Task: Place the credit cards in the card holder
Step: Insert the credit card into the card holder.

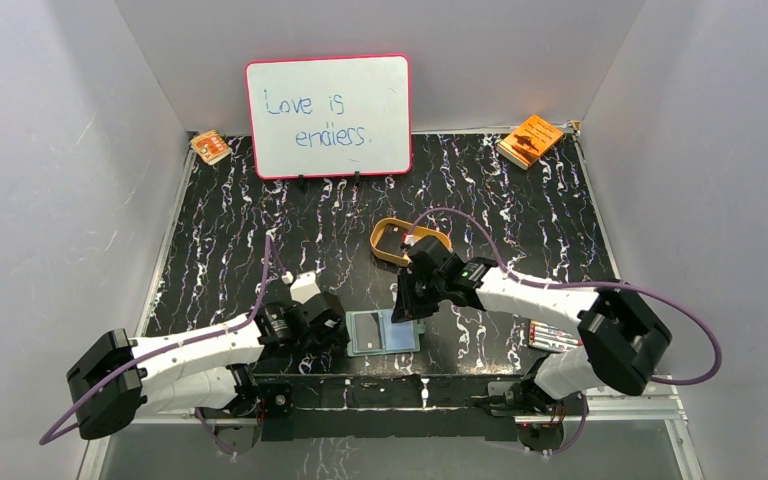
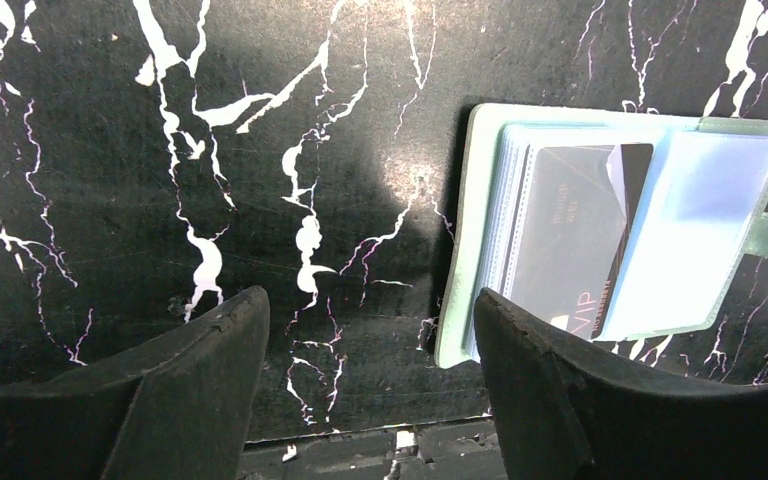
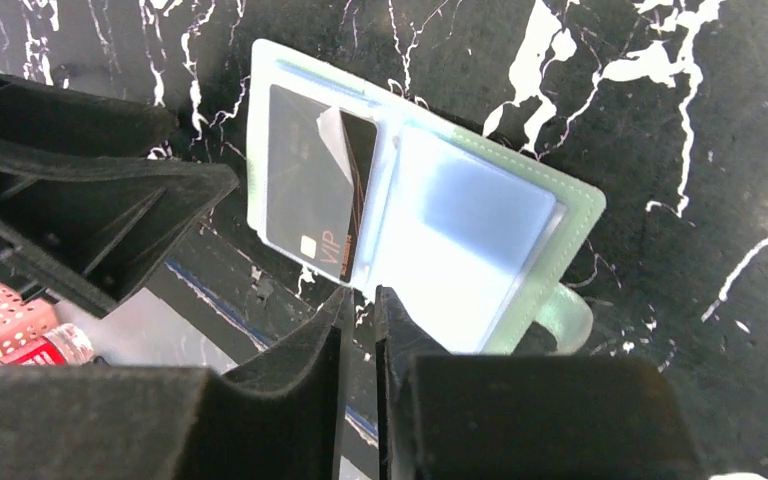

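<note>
The card holder (image 1: 382, 332) lies open on the black marble table by the front edge, its pale blue-green pockets facing up. It also shows in the left wrist view (image 2: 680, 230) and the right wrist view (image 3: 480, 220). One dark credit card (image 2: 570, 230) marked "VIP" lies in its left half among the clear sleeves (image 3: 305, 200). A sleeve corner curls over the card. My left gripper (image 2: 365, 300) is open and empty, with one finger over the holder's near left corner. My right gripper (image 3: 358, 295) is shut and empty, just at the holder's far edge.
A tan-gold oval ring (image 1: 410, 243) sits behind the right gripper. A whiteboard (image 1: 328, 115) stands at the back. Orange booklets lie at the back right (image 1: 530, 139) and back left (image 1: 210, 146). A red-and-white packet (image 1: 550, 335) lies at the front right.
</note>
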